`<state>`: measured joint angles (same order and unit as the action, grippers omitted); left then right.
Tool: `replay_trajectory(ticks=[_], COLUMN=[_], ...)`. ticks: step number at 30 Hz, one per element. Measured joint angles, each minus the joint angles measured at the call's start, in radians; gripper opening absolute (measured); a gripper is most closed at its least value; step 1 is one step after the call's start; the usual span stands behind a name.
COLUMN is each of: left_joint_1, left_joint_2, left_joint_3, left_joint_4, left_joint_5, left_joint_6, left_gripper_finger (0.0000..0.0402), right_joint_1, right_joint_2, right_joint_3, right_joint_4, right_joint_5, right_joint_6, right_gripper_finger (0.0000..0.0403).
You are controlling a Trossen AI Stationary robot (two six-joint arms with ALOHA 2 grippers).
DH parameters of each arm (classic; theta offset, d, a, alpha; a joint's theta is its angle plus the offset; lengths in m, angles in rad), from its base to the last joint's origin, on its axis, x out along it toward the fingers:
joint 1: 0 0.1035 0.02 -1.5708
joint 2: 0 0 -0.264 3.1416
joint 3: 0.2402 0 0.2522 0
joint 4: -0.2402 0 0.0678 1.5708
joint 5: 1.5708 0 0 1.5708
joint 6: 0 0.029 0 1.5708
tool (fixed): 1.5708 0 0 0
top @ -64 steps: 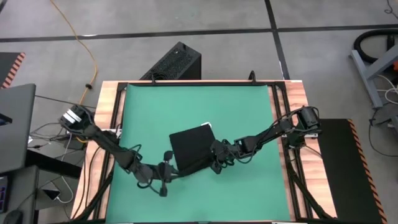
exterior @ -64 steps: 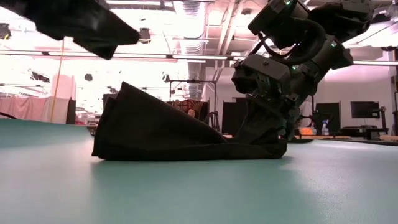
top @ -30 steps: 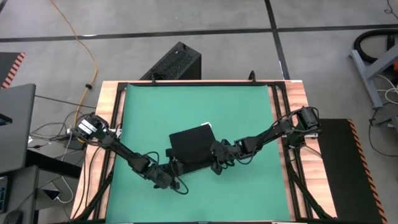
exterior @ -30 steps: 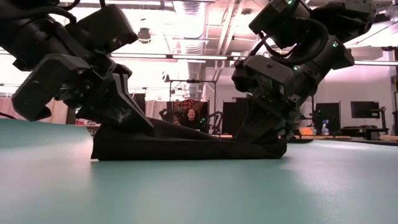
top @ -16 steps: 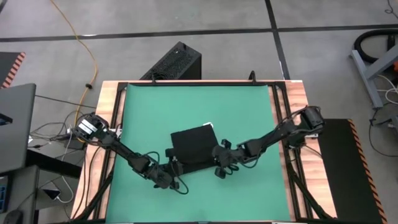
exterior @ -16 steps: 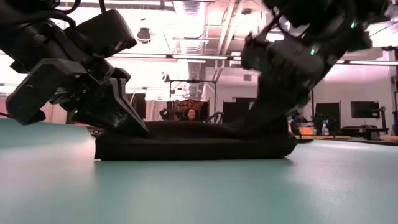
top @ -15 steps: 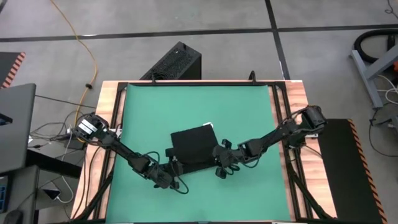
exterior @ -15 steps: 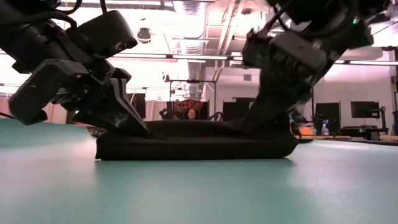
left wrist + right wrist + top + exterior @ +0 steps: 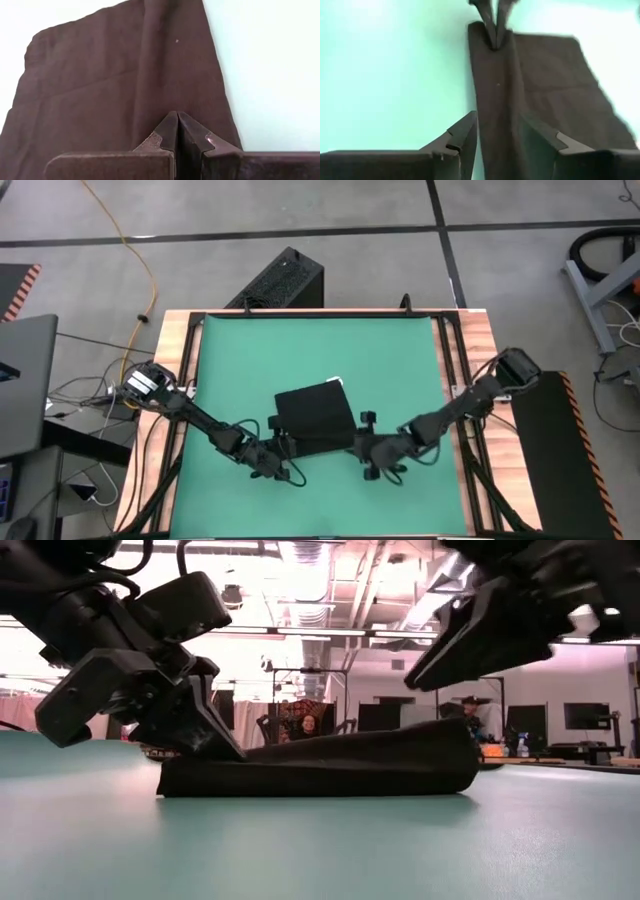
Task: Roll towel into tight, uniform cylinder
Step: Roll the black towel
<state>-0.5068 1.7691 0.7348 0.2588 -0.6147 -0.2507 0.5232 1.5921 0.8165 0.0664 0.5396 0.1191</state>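
Note:
The black towel [image 9: 312, 420] lies on the green mat [image 9: 400, 360], its white tag [image 9: 337, 382] at the far right corner. Its near edge is turned over into a thick band [image 9: 495, 85] that runs left to right. My left gripper [image 9: 283, 450] is shut and rests on the left end of that band [image 9: 215, 745]. My right gripper [image 9: 497, 137] is open. It hangs above the band's right end, one finger to each side of the band, touching nothing. In the low view my right gripper [image 9: 440, 655] stands clear above the towel [image 9: 330, 768]. My left gripper presses its shut fingertips [image 9: 176, 122] down on top of the turned-over band near the towel's left end [image 9: 165, 95]. It comes slanting down from the table's left, in line with the band. The towel lies flat on the mat under it.
A black ribbed box [image 9: 280, 280] stands on the floor beyond the far edge. Black frame rails [image 9: 447, 360] and wooden borders run along both sides of the mat. A laptop [image 9: 25, 380] sits off to the left. A person [image 9: 303, 723] shows in the room behind.
My right gripper has opened, let go of the towel's right end, rolled its wrist, and risen while drawing back toward the table's right and near edges. The towel's right end, which stood bunched up under it, has settled into a low band on the mat.

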Motion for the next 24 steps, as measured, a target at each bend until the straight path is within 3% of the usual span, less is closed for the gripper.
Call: replay_trajectory(ticks=[5, 12, 19, 24], left_joint_1=[0.001, 0.001, 0.001, 0.001], left_joint_2=[0.0, 0.001, 0.001, 0.001], left_joint_3=[-0.052, -0.109, -0.109, -0.109], left_joint_4=[0.058, 0.177, 0.204, 0.2], left_joint_5=[0.006, 0.014, 0.025, 0.029], left_joint_6=[-0.048, -0.05, -0.025, -0.025], left_gripper_finger=[0.0, 0.0, 0.0, 0.0], right_joint_1=[0.026, -0.048, -0.135, -0.138], right_joint_2=[0.0, 0.0, 0.016, 0.089], right_joint_3=[-0.021, -0.069, -0.068, -0.068], right_joint_4=[0.008, 0.048, 0.097, 0.118], right_joint_5=[0.036, 0.035, -0.099, -0.104], right_joint_6=[-0.048, -0.051, -0.075, -0.075], right_gripper_finger=[0.0169, 0.0148, 0.0135, 0.0133])
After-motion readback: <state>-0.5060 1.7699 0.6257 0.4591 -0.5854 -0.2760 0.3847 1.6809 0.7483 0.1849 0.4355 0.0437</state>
